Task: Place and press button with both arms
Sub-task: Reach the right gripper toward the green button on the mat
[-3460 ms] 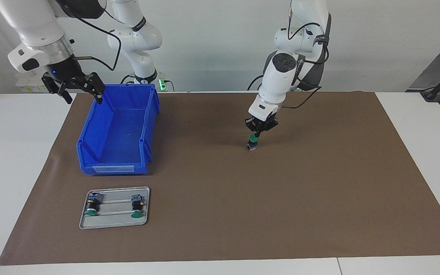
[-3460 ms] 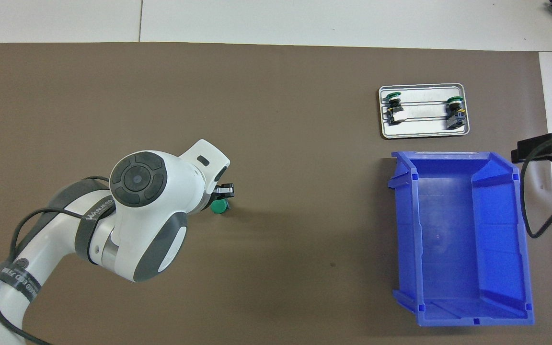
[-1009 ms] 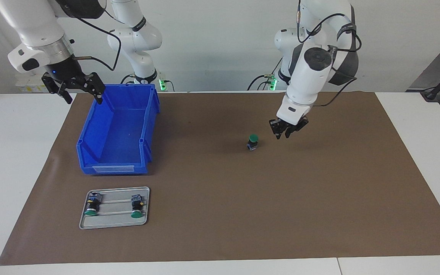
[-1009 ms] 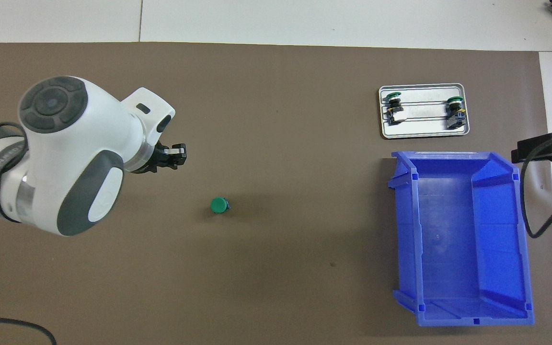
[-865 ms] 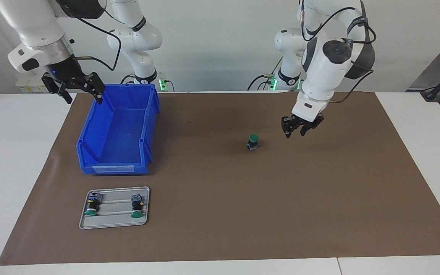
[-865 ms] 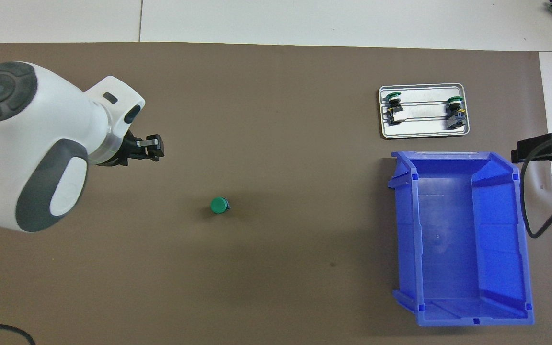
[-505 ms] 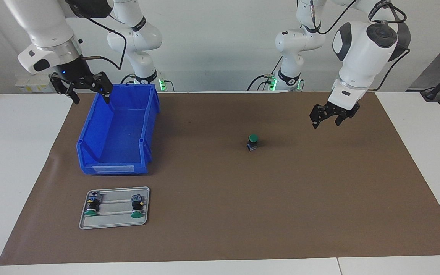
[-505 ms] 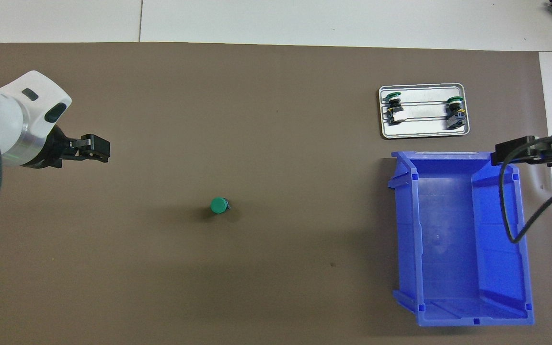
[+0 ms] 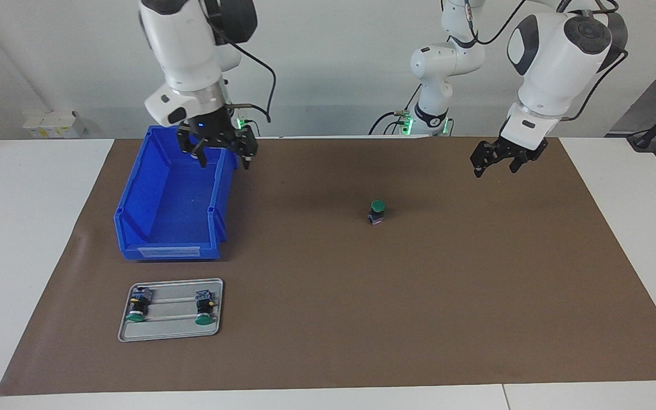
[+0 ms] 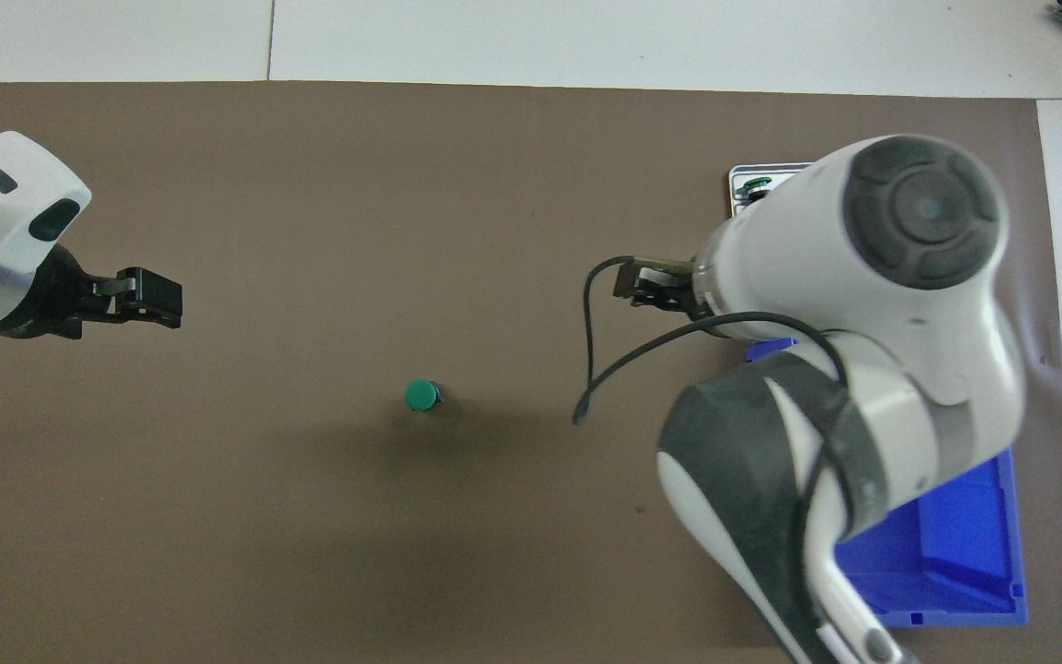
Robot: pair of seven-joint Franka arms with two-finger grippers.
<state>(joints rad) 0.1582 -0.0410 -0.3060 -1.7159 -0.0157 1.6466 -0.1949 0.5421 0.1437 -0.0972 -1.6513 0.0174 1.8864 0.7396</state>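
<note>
The button (image 9: pixel 377 212) stands upright on the brown mat (image 9: pixel 419 319) near the table's middle, green cap up, and nothing touches it; from above only its cap (image 10: pixel 419 396) shows. My left gripper (image 9: pixel 494 171) hangs open and empty in the air over the mat, well off the button toward the left arm's end; overhead, the left gripper (image 10: pixel 167 302) is over bare mat. My right gripper (image 9: pixel 225 165) is open and empty in the air by the blue bin's corner farthest from the robots. From above, the right gripper (image 10: pixel 628 284) pokes out from under its arm.
The blue bin (image 9: pixel 134 193) sits toward the right arm's end. A grey tray (image 9: pixel 171 327) farther from the robots holds two more green-capped buttons (image 9: pixel 136 310). Overhead, the right arm covers most of the bin (image 10: pixel 937 553) and of the tray (image 10: pixel 743 173).
The left gripper opened and drew away from the button toward its own end. The right arm swung from outside the bin inward, across the bin toward the table's middle.
</note>
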